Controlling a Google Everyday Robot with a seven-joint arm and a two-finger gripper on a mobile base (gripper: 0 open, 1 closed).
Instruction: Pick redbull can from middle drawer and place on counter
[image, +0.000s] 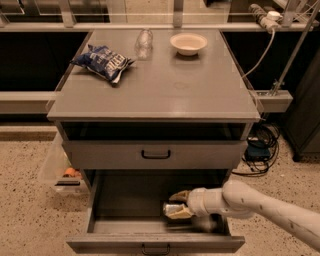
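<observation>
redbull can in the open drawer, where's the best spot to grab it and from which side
Take the redbull can at mid-body, squeezed across its narrow width. It is held on its side in the open drawer, so come down through the open top, where the gripper sits at it.

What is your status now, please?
Gripper inside open drawer, at redbull can. Can held sideways in drawer. Counter holds snack bag, bottle, bowl toward the back.
</observation>
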